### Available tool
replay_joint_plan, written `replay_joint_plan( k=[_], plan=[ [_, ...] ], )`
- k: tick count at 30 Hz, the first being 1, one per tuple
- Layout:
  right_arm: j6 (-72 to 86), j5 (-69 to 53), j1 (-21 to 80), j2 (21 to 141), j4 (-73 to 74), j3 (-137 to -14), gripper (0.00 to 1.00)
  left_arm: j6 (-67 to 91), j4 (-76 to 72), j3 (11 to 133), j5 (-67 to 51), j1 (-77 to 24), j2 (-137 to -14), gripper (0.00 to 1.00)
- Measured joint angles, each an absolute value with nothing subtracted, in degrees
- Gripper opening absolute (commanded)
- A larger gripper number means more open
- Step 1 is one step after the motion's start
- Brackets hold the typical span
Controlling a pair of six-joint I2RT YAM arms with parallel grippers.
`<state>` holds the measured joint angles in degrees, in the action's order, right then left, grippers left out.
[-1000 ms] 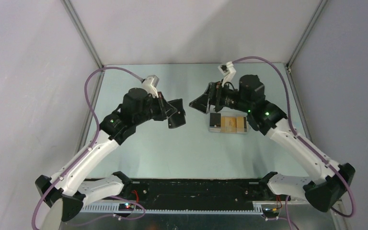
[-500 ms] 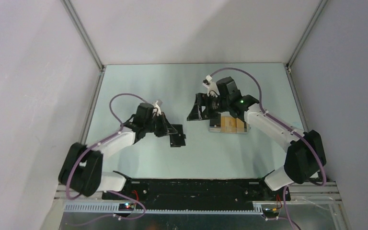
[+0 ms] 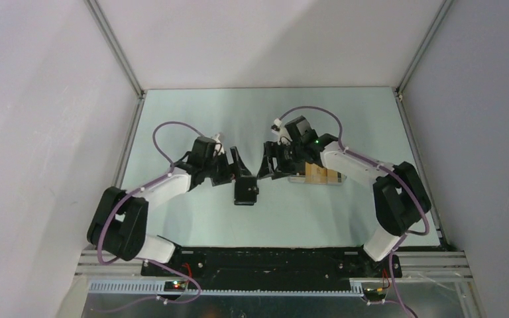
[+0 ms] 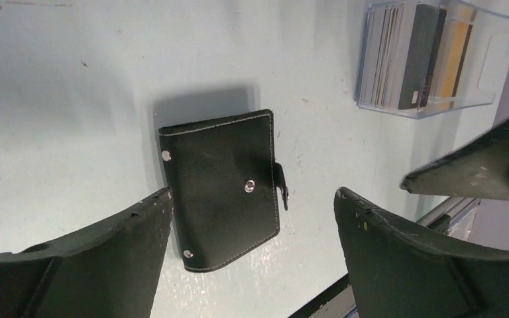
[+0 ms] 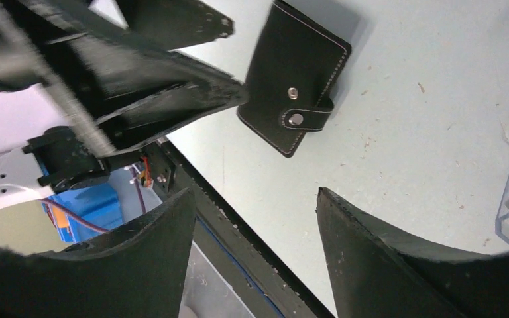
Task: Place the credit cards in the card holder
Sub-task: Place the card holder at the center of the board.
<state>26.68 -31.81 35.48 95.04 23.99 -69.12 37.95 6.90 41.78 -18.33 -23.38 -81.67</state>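
The card holder (image 4: pixel 222 189), a closed black wallet with a snap strap, lies flat on the table (image 3: pixel 199 112); it also shows in the top view (image 3: pixel 246 193) and the right wrist view (image 5: pixel 295 76). My left gripper (image 4: pixel 252 192) hovers open just above it, fingers on either side and not touching it (image 3: pixel 238 167). The credit cards (image 4: pixel 414 56) stand on edge in a clear tray (image 4: pixel 497 46), orange and dark ones (image 3: pixel 318 173). My right gripper (image 5: pixel 255 192) is open and empty, between the card holder and the tray (image 3: pixel 267 161).
One finger of the right gripper (image 4: pixel 470 175) reaches in at the right of the left wrist view, close to the left one. The table's dark front rail (image 5: pixel 238 232) runs well below the card holder. White walls enclose the table on three sides.
My left gripper has opened and let go of the card holder, which now lies on the table. Both arms came lower and closer together. The right gripper's jaws narrowed a little.
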Motion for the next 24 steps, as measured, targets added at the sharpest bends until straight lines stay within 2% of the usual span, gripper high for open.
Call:
replay_joint_plan(
  k=[1, 5, 12, 19, 24],
  plan=[
    [26.7, -31.8, 35.6, 95.8, 24.1, -69.1, 0.68, 37.8, 7.3, 41.9, -18.2, -23.3, -81.2, 0.89],
    [26.9, -31.8, 36.4, 100.2, 24.9, -69.1, 0.53, 37.5, 9.5, 41.8, -18.2, -23.2, -81.7, 0.77],
    [27.8, -29.5, 38.3, 105.5, 26.6, -69.1, 0.45, 37.0, 13.1, 41.9, -18.6, -22.9, -87.2, 0.50],
    [27.7, -24.4, 40.1, 110.3, 32.9, -74.6, 0.41, 37.0, 14.0, 41.9, -20.4, -22.7, -89.0, 0.44],
    [28.1, -23.1, 40.4, 114.0, 35.5, -77.8, 0.35, 37.1, 14.1, 42.1, -21.5, -22.7, -90.0, 0.31]
  ],
)
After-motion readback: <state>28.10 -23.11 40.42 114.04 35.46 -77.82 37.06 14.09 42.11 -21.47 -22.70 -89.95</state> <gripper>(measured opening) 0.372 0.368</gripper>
